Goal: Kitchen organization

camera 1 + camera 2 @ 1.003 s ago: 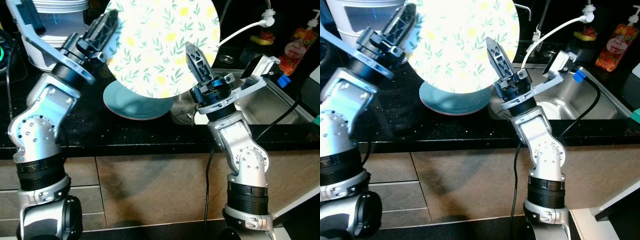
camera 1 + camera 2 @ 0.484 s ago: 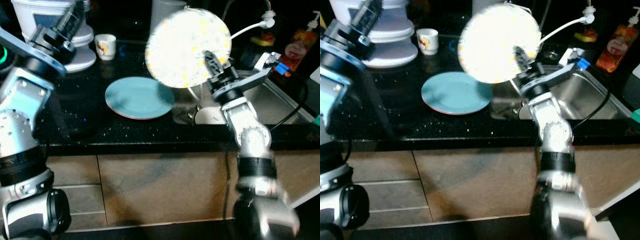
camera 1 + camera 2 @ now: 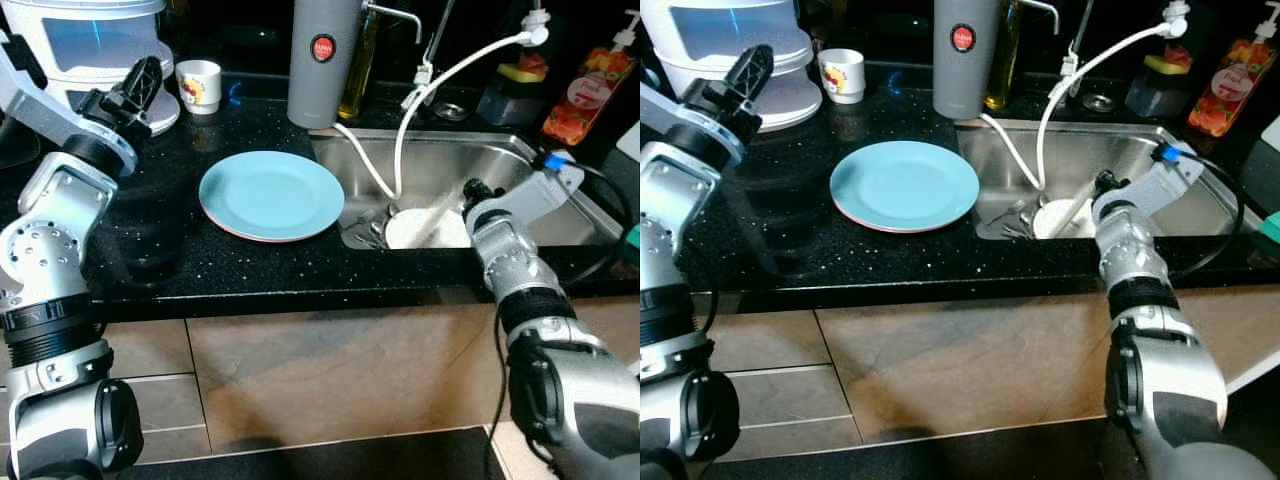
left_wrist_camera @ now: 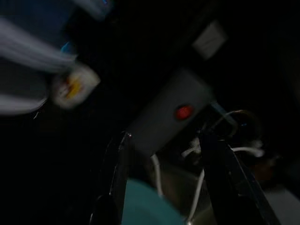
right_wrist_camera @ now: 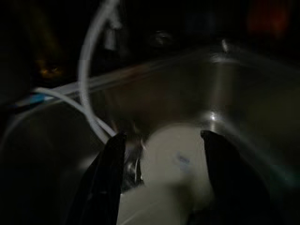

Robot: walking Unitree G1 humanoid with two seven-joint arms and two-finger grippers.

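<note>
Lying flat on the black table (image 3: pixel 250 270) left of the sink (image 3: pixel 520 180), the round pale-blue plate (image 3: pixel 271 194) sits untouched while both the left pincer (image 4: pixel 164 183) and right pincer (image 5: pixel 161 180) gape empty.

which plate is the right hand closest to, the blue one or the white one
The white plate down in the sink. The right hand hangs just over it, fingers apart. The blue plate lies on the black counter, left of the sink.

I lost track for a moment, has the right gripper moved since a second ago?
Yes. The right gripper was raised near the teal plate; it has come down above the sink, over a white dish.
</note>
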